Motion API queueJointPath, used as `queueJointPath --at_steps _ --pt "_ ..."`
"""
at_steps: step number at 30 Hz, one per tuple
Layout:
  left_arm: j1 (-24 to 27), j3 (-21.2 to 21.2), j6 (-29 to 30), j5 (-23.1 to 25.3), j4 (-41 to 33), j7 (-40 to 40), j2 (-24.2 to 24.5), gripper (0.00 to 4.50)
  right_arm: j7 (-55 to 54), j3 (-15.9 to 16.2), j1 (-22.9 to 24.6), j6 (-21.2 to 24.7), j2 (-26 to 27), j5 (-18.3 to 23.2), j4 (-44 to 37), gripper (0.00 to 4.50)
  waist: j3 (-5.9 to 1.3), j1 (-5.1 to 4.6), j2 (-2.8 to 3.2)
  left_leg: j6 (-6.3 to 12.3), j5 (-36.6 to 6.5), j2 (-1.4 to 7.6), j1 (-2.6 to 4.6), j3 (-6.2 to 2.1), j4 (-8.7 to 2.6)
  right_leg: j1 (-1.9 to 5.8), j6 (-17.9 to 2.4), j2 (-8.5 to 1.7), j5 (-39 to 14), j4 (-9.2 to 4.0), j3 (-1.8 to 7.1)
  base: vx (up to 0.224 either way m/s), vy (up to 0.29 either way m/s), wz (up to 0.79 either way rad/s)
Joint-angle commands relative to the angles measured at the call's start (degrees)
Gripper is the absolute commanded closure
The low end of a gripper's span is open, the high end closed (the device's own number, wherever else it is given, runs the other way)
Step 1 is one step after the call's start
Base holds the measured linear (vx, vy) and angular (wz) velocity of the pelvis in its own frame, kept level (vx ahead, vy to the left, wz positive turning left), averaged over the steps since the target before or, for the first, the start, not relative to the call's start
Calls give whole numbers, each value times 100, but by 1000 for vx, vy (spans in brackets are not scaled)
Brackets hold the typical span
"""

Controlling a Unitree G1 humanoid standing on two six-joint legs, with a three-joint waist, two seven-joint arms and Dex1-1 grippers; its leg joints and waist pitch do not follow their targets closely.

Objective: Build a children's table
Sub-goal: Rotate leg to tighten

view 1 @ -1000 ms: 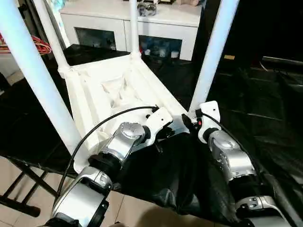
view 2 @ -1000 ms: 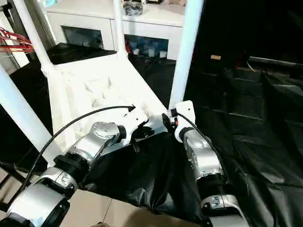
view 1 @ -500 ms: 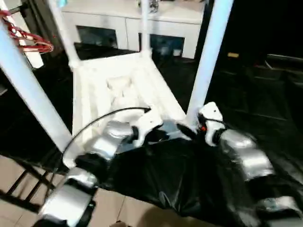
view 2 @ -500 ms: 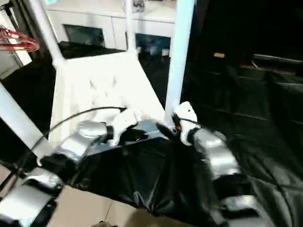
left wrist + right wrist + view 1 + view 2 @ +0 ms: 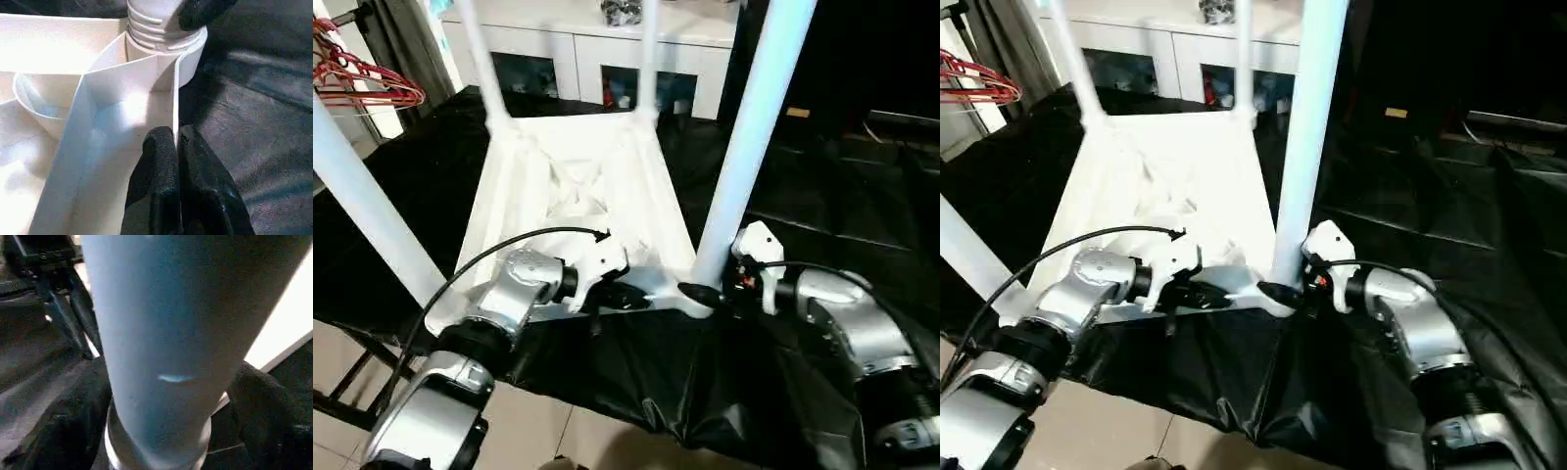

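The children's table lies upside down on black cloth, its ribbed white tabletop [image 5: 578, 186] facing up. Four white legs stand in the corner sockets: near right [image 5: 754, 127], near left [image 5: 362, 186], and two far ones [image 5: 487, 69] [image 5: 649, 59]. My left gripper [image 5: 625, 294] is shut on the thin near rim of the tabletop, beside the near right socket [image 5: 166, 44]. The left wrist view shows its fingers [image 5: 161, 161] pinching that rim. My right gripper [image 5: 161, 396] stands open around the near right leg's base [image 5: 1283, 279], with one finger [image 5: 264, 401] slightly off the tube.
A white glass-door cabinet [image 5: 597, 49] stands behind the work. Red hangers [image 5: 362, 88] hang at the far left. Black cloth [image 5: 862, 196] covers the bench and spreads wide to the right. Its front edge drops to a tiled floor [image 5: 342, 352].
The camera has shifted. My right forearm has swung out to the right, and its gripper now reaches the leg's base from the side. The left gripper keeps its hold on the rim.
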Motion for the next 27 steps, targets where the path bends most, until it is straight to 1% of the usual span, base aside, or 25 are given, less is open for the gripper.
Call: queueJointPath --at_steps 1,2,4,5,6,8,11,18,21,22,24,26,27 --pt "-44 -28 -80 -121 -126 -199 -22 450 104 58 74 18 -45 1 -114 118 -352 8 -92 379 -1045 386 78 -183 -359 246 -1212 -576 -1146 -459 317 0 0 0" --pt "-41 -28 -71 -124 -139 -224 -9 450 179 90 99 16 -62 2 -138 144 -355 10 -85 389 -1040 386 78 -183 -358 248 -1210 -579 -1162 -465 314 0 0 0" --pt "-35 -23 -80 -126 -147 -287 7 450 319 179 159 7 -117 1 -208 147 -362 13 -88 390 -1004 385 73 -187 -356 254 -1207 -579 -1147 -459 313 0 0 0" --pt "-36 -19 -89 -119 -141 -293 11 450 352 209 180 -15 -135 -11 -232 152 -356 16 -82 396 -1008 389 79 -183 -355 244 -1207 -573 -1142 -465 313 0 0 0" --pt "-36 -18 -90 -117 -139 -297 11 450 357 213 184 -13 -138 -10 -236 168 -354 18 -80 393 -1028 395 88 -183 -357 239 -1209 -571 -1151 -463 313 0 0 0" --pt "-36 -8 -93 -103 -130 -306 12 450 360 227 190 -8 -145 -15 -239 182 -349 22 -81 373 -1078 391 87 -186 -362 239 -1199 -580 -1266 -474 313 0 0 0" --pt "-31 -7 -85 -104 -139 -309 12 450 337 213 167 -2 -131 -16 -204 192 -353 25 -83 355 -1073 390 84 -186 -360 242 -1188 -579 -1279 -474 316 0 0 0" --pt "-26 1 -98 -84 -119 -285 8 450 380 214 168 7 -145 -28 -208 196 -359 29 -89 389 -1003 388 79 -184 -352 245 -1216 -576 -1152 -460 312 0 0 0" --pt "-49 92 -119 -25 -31 51 -66 450 317 275 262 25 -111 -35 -239 196 -361 29 -88 396 -991 390 81 -184 -348 244 -1219 -573 -1106 -454 313 0 0 0" --pt "-73 130 -64 7 21 268 -129 450 149 251 293 86 -12 -38 -206 196 -357 31 -88 399 -997 388 83 -185 -351 242 -1215 -571 -1125 -460 312 0 0 0" --pt "-94 157 -3 39 65 468 -192 450 -53 214 316 148 106 -47 -153 196 -341 28 -89 367 -1087 384 88 -184 -358 231 -1188 -576 -1328 -486 310 0 0 0" --pt "-168 199 99 160 201 1026 -360 450 -687 97 289 201 417 -149 110 196 -303 -3 -106 236 -1370 374 117 -199 -386 206 -1061 -587 -1925 -555 307 0 0 0" --pt "-248 228 195 242 322 1480 -536 450 -1291 -37 224 263 708 -218 366 196 -291 -24 -111 160 -1512 364 136 -208 -393 194 -983 -592 -2256 -585 305 0 0 0"
